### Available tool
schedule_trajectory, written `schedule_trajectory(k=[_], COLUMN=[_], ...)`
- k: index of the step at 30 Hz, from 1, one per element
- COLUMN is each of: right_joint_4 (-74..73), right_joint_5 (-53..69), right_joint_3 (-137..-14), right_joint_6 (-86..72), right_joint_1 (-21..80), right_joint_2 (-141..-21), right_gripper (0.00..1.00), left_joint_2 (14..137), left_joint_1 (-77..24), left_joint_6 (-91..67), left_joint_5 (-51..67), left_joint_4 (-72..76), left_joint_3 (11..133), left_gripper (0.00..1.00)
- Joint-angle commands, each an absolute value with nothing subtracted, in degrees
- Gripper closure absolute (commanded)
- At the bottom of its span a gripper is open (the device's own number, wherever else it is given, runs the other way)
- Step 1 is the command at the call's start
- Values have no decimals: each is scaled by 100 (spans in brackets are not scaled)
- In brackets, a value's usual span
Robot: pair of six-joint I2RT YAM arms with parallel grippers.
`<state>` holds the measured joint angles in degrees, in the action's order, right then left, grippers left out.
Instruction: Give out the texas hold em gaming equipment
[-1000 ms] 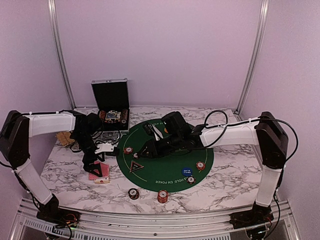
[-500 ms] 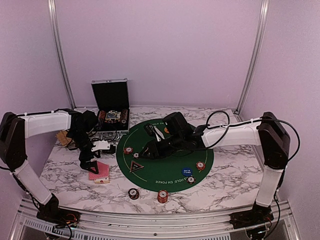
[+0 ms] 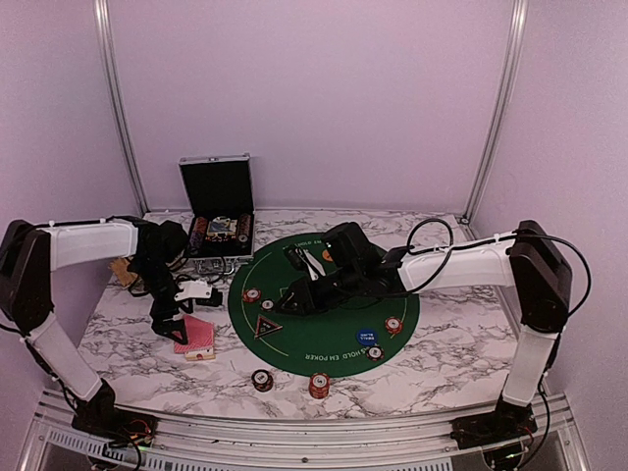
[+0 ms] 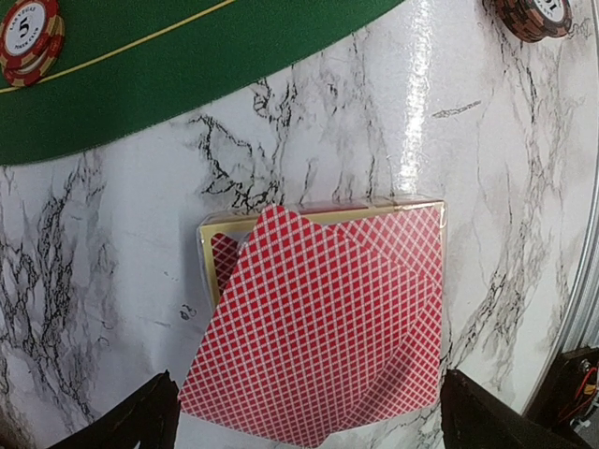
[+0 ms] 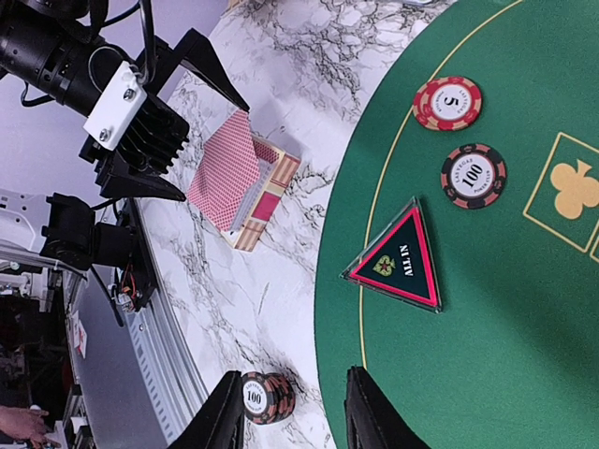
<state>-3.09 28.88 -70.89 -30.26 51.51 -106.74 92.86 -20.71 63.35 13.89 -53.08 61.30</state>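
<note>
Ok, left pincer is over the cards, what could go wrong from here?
Loose cards lie skewed on the box, overhanging its edge; the open left pincer could close on several, or slide them off. The open right pincer points toward the triangle marker and the chip stack by the mat; a low advance might knock them.

Both arms angle low toward the middle, left tool point(image 4: 309, 416) and right tool point(image 5: 292, 416) with jaws spread apart.
</note>
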Motion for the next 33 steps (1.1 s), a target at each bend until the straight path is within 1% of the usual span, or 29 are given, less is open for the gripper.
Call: schedule_trajectory(k=[1, 14, 23, 33], right_joint_4=[-285, -290, -304, -334], right_joint_5=[2817, 2806, 2795, 2769], right_joint_3=[-7084, -7092, -7067, -7034], right_joint_6=[-2989, -2973, -2979, -2955], right_joint_1=[5108, 5115, 5109, 5115], right_joint_2=[-10460, -10450, -10459, -10394], right_gripper=[64, 65, 65, 65], left_joint_2=[9346, 9072, 8976, 8834], left_joint_1=[-2044, -2083, -2120, -2228], left_joint_6=[6412, 6370, 6199, 6168], left_joint_5=[1498, 1661, 1681, 1527], left_joint_4=[-5537, -5614, -5581, -5564], left_joint_3=[6084, 5768, 6000, 5875], left_gripper=[1, 1, 1, 1])
